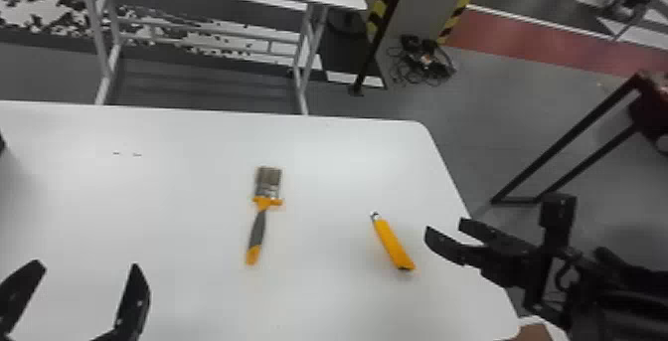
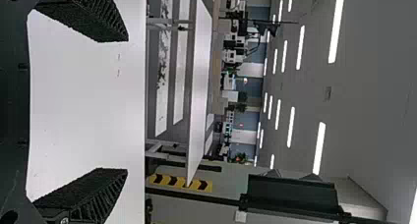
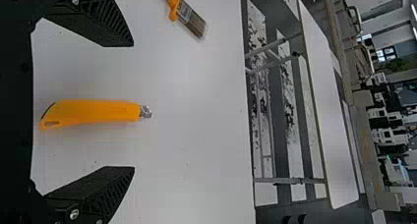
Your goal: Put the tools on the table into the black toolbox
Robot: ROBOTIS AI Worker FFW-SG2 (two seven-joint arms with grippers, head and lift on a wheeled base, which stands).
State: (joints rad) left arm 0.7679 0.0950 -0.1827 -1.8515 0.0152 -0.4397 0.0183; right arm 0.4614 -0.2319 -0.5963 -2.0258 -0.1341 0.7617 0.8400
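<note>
Flat-bristled paintbrush (image 1: 257, 225) and smooth orange-yellow utility knife (image 1: 391, 243) on the white worktop (image 1: 174, 206); right gripper (image 1: 443, 225) pointing inward beside the knife, left gripper (image 1: 85, 267) at near left, both with fingers spread.

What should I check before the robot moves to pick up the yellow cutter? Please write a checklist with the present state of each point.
1. Right gripper open and empty: ok.
2. Utility knife lying free on the table: ok.
3. Knife blade safely locked inside: cannot tell; metal shows at the tip.
4. Paintbrush apart from the knife: ok, bare table lies between them.
5. Left gripper open and empty: ok.
6. Black toolbox located and ready to receive: cannot tell; a dark thing at the head view's left edge may be it.
</note>
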